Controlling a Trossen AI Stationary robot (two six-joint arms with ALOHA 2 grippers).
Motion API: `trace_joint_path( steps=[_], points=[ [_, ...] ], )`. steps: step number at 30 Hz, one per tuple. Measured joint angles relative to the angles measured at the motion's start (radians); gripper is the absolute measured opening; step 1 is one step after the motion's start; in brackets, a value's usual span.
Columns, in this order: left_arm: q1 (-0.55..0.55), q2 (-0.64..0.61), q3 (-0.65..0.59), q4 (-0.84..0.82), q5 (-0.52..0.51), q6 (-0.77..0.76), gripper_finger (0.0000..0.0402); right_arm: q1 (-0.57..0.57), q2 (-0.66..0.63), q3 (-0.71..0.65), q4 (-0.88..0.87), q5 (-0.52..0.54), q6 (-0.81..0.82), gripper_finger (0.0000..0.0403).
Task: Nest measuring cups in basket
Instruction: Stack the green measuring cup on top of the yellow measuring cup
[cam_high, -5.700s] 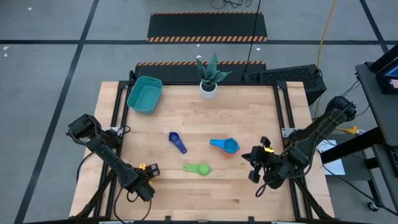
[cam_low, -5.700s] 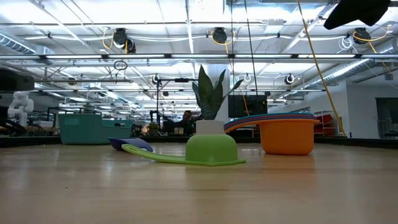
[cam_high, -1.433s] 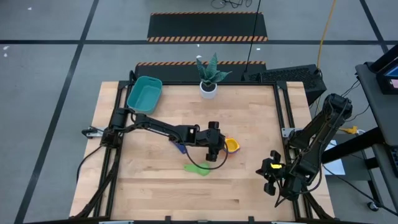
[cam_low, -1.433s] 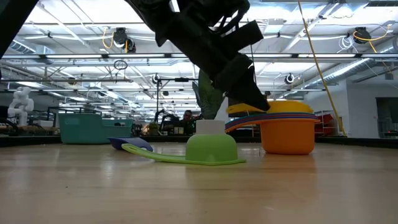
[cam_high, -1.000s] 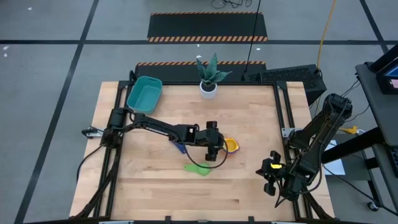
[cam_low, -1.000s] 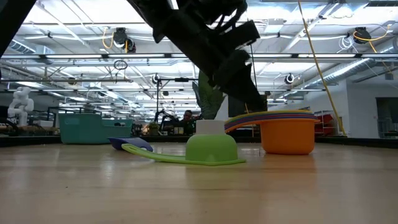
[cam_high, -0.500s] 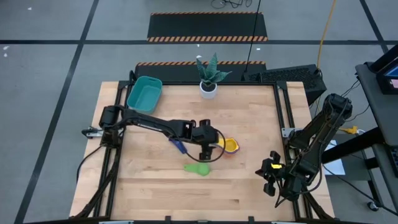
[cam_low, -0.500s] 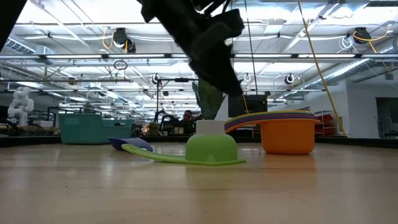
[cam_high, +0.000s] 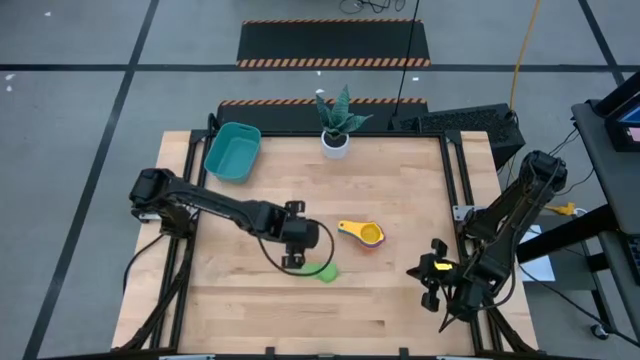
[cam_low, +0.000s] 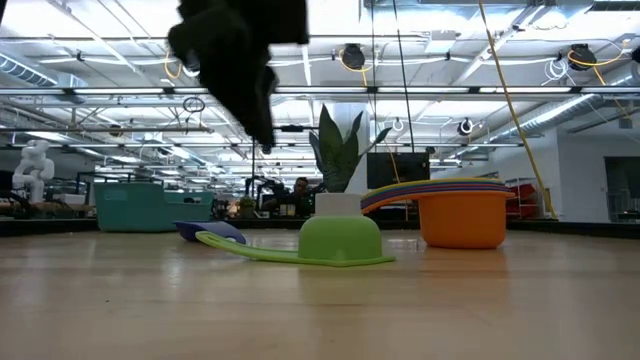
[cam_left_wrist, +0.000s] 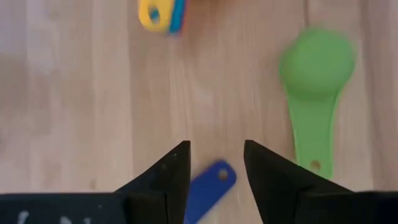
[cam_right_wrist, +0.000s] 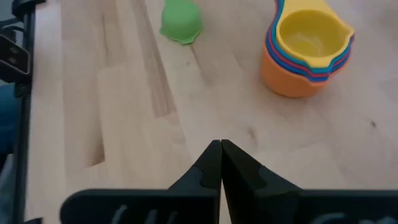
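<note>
A stack of nested cups, orange at the bottom and yellow on top, stands mid-table; it also shows in the right wrist view. A green cup lies bowl-down near it. My left gripper is open and empty above the dark blue cup, whose handle shows between the fingers. That cup rests on the table. The teal basket sits at the far left corner. My right gripper is shut and empty at the right edge.
A white plant pot stands at the middle of the far edge. Bare wood lies along the near edge and at the right of the stack. The green cup's handle points toward the left gripper.
My left gripper has risen off the stack and gone toward the table's left and a little nearer, to above the dark blue cup. The yellow cup stays nested on top of the stack. The green and dark blue cups have not moved.
</note>
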Motion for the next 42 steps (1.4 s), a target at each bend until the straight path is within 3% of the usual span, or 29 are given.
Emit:
trace_joint_path(
  steps=[8,16,20,24,27,33,42],
  points=[
    [-0.039,-0.011,-0.163,0.128,0.016,-0.063,0.0166,-0.035,0.0,0.0,-0.004,-0.001,-0.04,0.0],
    [-0.166,-0.012,-0.234,0.21,0.016,0.009,0.0183,-0.07,0.0,0.0,-0.005,0.0,-0.116,0.0],
    [-0.248,-0.012,-0.251,0.211,-0.037,0.143,0.0184,-0.095,0.0,0.0,-0.005,0.0,-0.157,0.0],
    [-0.328,-0.012,-0.278,0.242,-0.186,0.363,0.0184,-0.122,0.0,0.0,-0.004,-0.001,-0.205,0.0],
    [-0.368,-0.012,-0.317,0.351,-0.268,0.535,0.0184,-0.143,0.0,0.0,-0.004,-0.001,-0.242,0.0],
    [-0.37,-0.011,-0.386,0.528,-0.238,0.784,0.0184,-0.192,0.0,0.0,-0.003,-0.001,-0.312,0.0],
    [-0.315,-0.011,-0.432,0.527,-0.173,0.904,0.0184,-0.251,0.0,0.0,0.017,-0.003,-0.384,0.0]
  ],
)
